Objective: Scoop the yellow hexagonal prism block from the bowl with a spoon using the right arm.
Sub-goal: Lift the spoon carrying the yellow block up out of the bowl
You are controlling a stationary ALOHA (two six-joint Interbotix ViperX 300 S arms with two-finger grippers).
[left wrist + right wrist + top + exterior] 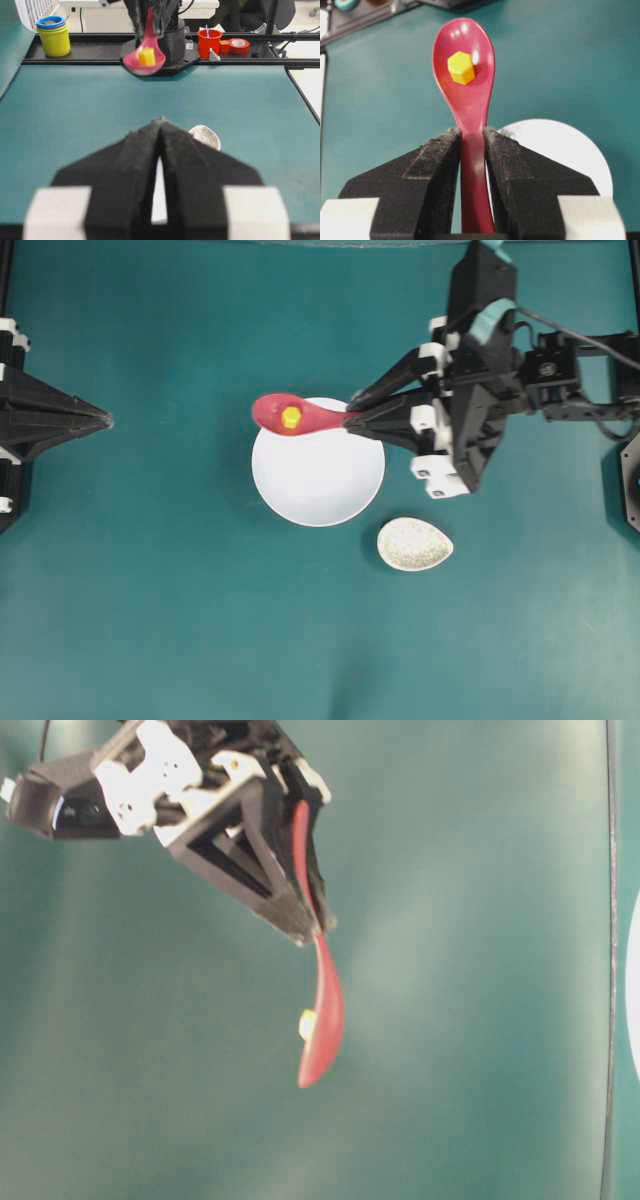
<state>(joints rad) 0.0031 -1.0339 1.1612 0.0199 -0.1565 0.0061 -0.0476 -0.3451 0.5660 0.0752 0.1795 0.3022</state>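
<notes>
My right gripper (352, 411) is shut on the handle of the pink-red spoon (300, 416), and the same grip shows in the right wrist view, gripper (472, 134) on spoon (465, 90). The yellow hexagonal prism block (291, 417) lies in the spoon's scoop, block (461, 68) clear of the dish. The spoon hangs in the air over the upper left rim of the white bowl (318, 480), which holds nothing. From the left wrist view the spoon (144, 57) and block (146, 57) float high ahead. My left gripper (105, 421) rests shut at the far left, tips (161, 121) together.
A small speckled egg-shaped spoon rest (414, 544) lies to the lower right of the bowl. Beyond the table's far edge stand stacked cups (53, 35), a red cup (209, 42) and a tape roll (239, 46).
</notes>
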